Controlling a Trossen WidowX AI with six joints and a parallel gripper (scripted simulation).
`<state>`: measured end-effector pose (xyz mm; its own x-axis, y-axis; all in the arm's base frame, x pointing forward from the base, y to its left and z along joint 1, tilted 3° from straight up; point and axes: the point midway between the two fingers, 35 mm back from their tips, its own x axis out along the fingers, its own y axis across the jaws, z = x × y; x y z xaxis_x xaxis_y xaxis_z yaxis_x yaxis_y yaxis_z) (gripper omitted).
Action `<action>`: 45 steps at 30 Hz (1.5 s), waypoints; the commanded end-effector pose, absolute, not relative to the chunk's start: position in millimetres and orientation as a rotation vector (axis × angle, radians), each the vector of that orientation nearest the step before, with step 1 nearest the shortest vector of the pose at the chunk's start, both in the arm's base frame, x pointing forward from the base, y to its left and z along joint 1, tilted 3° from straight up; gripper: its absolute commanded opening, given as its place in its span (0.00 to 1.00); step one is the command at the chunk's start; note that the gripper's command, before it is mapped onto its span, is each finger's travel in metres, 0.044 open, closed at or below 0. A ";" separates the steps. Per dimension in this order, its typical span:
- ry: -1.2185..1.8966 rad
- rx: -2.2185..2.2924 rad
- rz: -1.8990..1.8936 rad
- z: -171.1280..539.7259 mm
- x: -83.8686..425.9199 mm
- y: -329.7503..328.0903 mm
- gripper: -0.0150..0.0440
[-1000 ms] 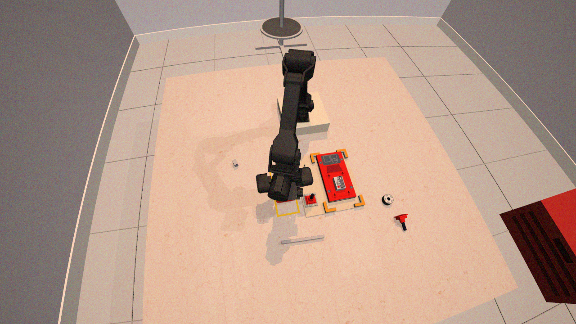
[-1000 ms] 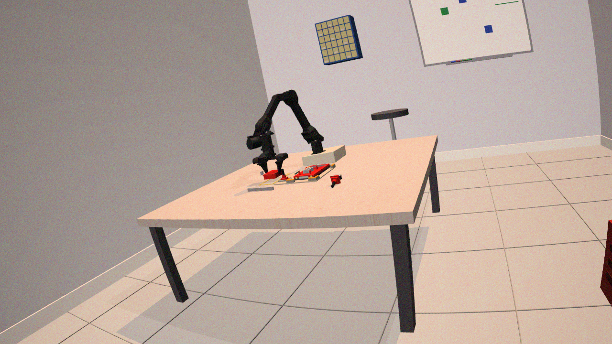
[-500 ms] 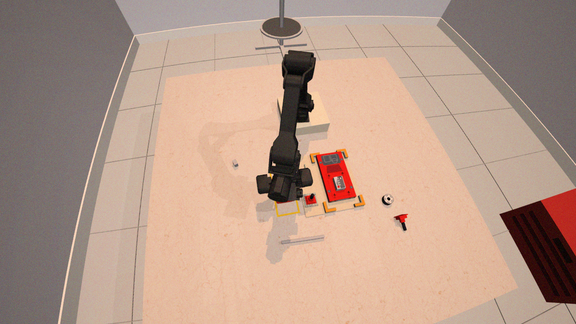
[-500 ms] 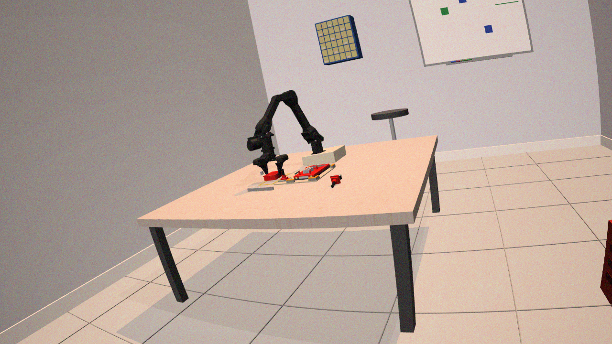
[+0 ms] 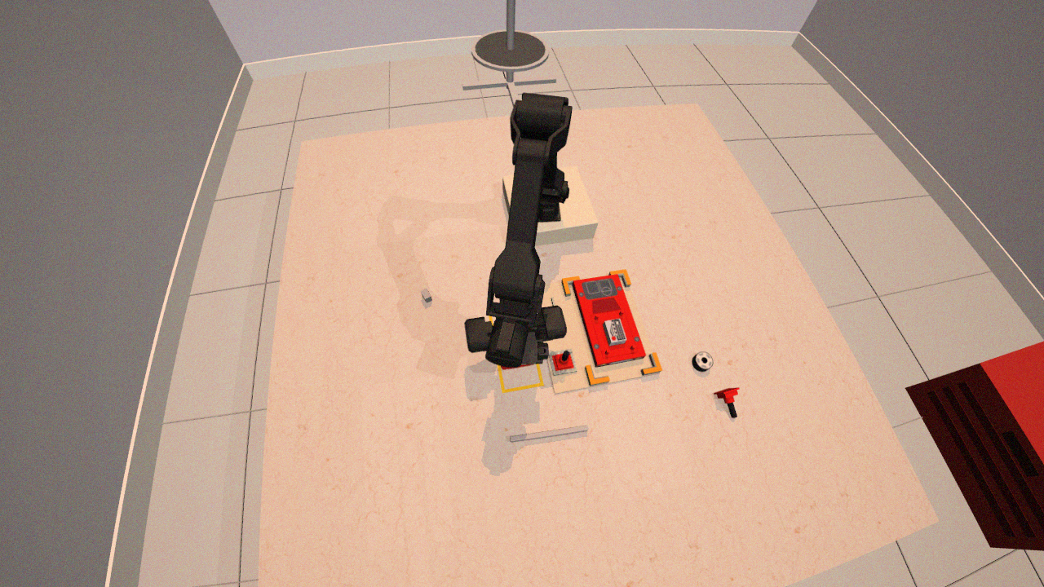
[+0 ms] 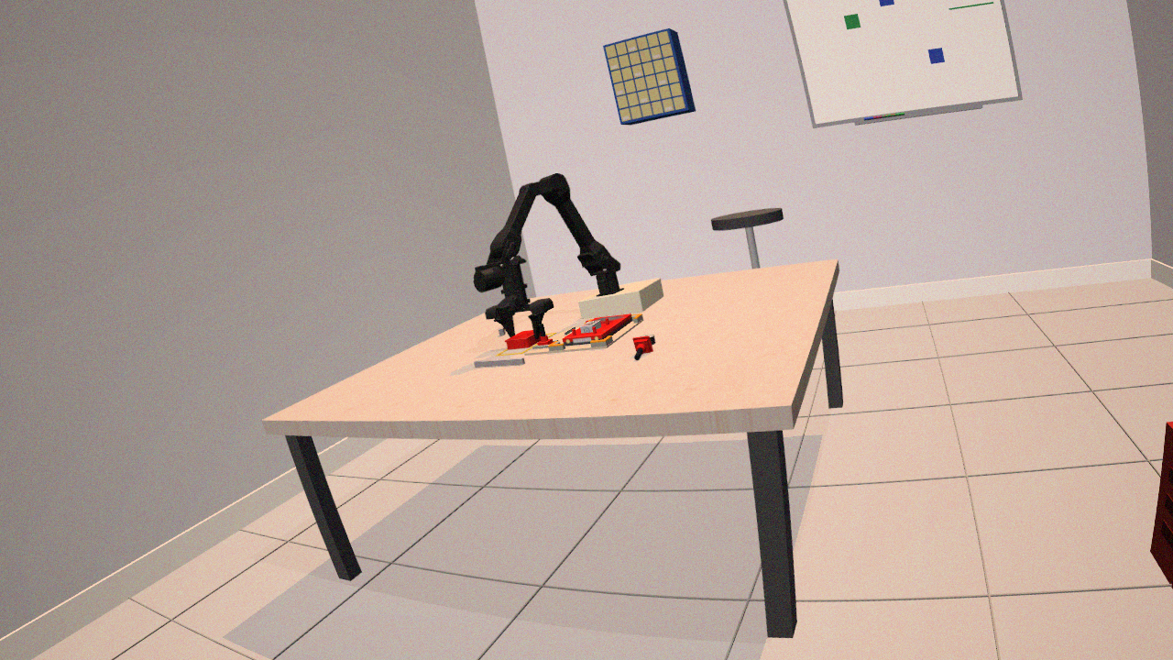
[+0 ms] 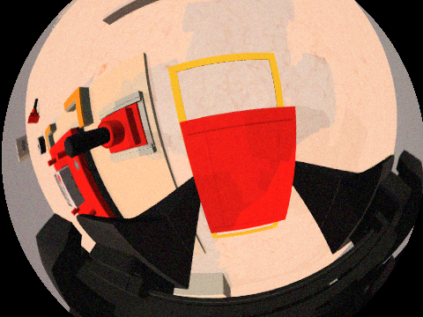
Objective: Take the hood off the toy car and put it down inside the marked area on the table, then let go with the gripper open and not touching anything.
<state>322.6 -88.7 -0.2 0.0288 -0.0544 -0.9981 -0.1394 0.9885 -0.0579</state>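
Observation:
The red hood (image 7: 244, 176) (image 6: 519, 340) is between the two black fingers of my gripper (image 7: 243, 173) (image 6: 524, 335), which is shut on it. The hood is level and low over the marked area, a yellow outline (image 7: 225, 58) (image 5: 522, 388). In the wrist view the far part of the outline shows beyond the hood and a thin strip of it at the near end. Whether the hood touches the table is hard to tell. The red toy car (image 5: 620, 351) (image 7: 94, 194) stands beside the area without its hood. In the top view the arm hides most of the hood.
A red part with a black peg (image 5: 562, 362) (image 7: 132, 128) sits in a pale holder between area and car. Orange corner brackets (image 5: 597, 377) surround the car. A grey bar (image 5: 548, 434) (image 6: 499, 361), a red piece with a black handle (image 5: 727, 395) and a small grey block (image 5: 426, 296) lie around.

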 end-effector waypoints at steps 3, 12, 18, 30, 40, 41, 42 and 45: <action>1.542 -0.154 0.066 0.2 322.9 -88.8 0.48; 1.542 -0.154 0.066 0.2 322.9 -88.8 0.88; 1.545 -0.154 0.066 21.1 324.5 -88.0 1.00; 1.554 -0.155 0.065 72.0 322.2 -84.6 1.00; 1.554 -0.155 0.065 72.0 322.2 -84.6 1.00; 1.554 -0.155 0.065 72.0 322.2 -84.6 1.00; 1.554 -0.155 0.065 72.0 322.2 -84.6 1.00; 1.554 -0.155 0.065 72.0 322.2 -84.6 1.00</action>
